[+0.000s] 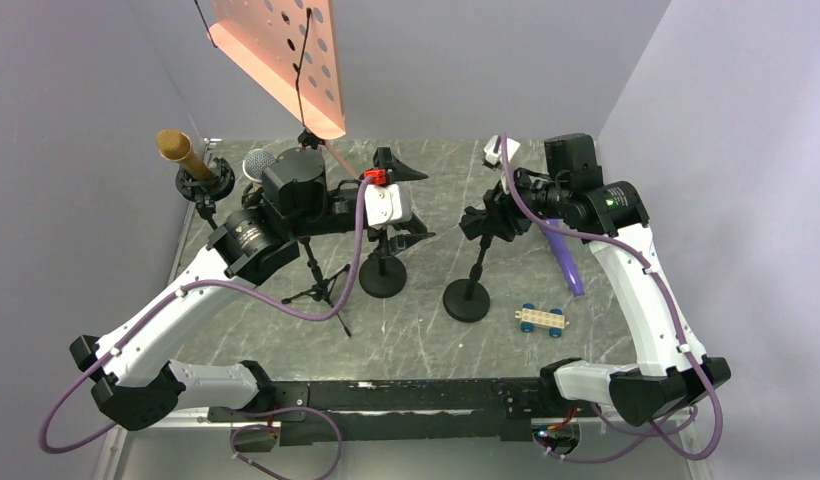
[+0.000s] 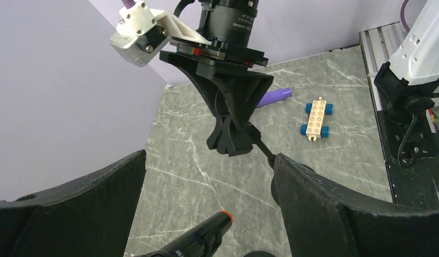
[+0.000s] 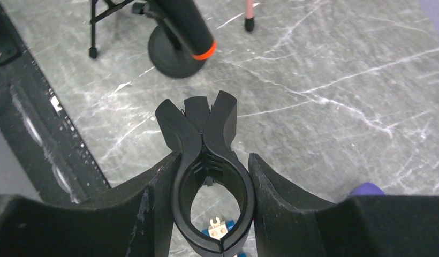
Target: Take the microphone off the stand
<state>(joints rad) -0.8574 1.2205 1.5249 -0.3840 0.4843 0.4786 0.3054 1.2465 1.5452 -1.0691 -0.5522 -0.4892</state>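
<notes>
While the right jaws clamped the black clip (image 3: 198, 128) atop one stand (image 1: 467, 300), the left jaws stood wide open near the orange-ringed microphone (image 2: 206, 233).

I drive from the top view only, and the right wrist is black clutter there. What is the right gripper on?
Observer: Its wrist view shows the right gripper pinching a stand's clip from both sides.
Operator: Mic in it?
Observer: No, its ring is empty; the toy car shows through.
Operator: And the left?
Observer: The left gripper is open; the mic has its orange-ringed end below the gap, touching neither finger.
</notes>
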